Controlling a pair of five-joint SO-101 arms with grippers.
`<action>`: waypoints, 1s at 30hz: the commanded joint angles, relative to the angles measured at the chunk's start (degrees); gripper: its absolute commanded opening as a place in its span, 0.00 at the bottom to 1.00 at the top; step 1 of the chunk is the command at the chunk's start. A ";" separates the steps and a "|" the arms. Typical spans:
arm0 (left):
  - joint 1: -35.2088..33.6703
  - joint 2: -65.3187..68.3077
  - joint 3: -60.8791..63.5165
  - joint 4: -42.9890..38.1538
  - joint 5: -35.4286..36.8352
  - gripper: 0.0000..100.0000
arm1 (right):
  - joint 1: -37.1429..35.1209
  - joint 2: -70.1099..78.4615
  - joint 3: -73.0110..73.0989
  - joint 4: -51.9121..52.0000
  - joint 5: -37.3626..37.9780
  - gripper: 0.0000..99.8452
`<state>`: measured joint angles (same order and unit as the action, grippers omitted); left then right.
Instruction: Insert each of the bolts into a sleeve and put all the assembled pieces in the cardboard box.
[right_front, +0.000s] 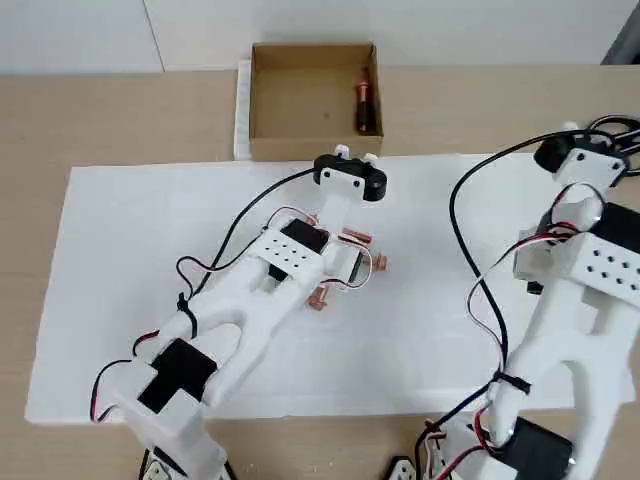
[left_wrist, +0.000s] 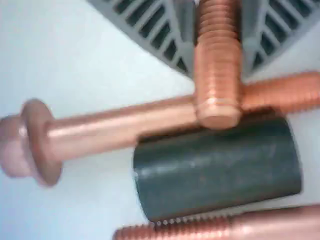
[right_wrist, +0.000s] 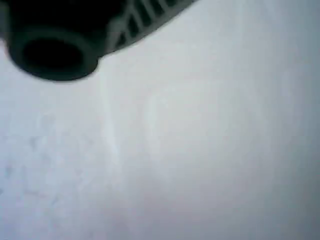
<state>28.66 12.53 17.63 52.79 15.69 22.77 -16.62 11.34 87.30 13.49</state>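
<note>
My left gripper (left_wrist: 217, 20) is shut on a copper bolt (left_wrist: 217, 75), whose threaded end points down between the grey fingers (left_wrist: 150, 25). Just beneath it on the white mat lie a dark sleeve (left_wrist: 217, 170) and two more bolts, one with a flanged head (left_wrist: 115, 132) and one alongside the sleeve (left_wrist: 225, 230). In the high view this arm hangs over the mat's middle, with loose bolts (right_front: 357, 238) around its gripper (right_front: 345, 262). My right gripper (right_wrist: 75, 25) holds a black sleeve (right_wrist: 50, 52) seen end-on above bare mat. The cardboard box (right_front: 300, 140) holds one assembled piece (right_front: 365, 100).
The white mat (right_front: 130, 260) covers most of the wooden table. The box stands at the mat's far edge. The right arm (right_front: 580, 300) stands over the mat's right end, with cables looping beside it.
</note>
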 joint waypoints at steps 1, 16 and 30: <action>0.00 -0.79 -2.15 -0.44 -0.26 0.01 | 0.22 -2.33 -0.53 -0.04 0.18 0.00; -0.35 -11.25 -5.85 10.81 -17.23 0.01 | 0.13 -2.24 0.88 -1.89 0.18 0.00; -0.53 -20.84 -5.93 20.04 -32.70 0.01 | -3.03 -2.86 5.54 -5.32 0.18 0.00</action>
<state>28.48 -3.12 14.90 71.96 -14.55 20.22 -16.79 17.32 82.90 13.49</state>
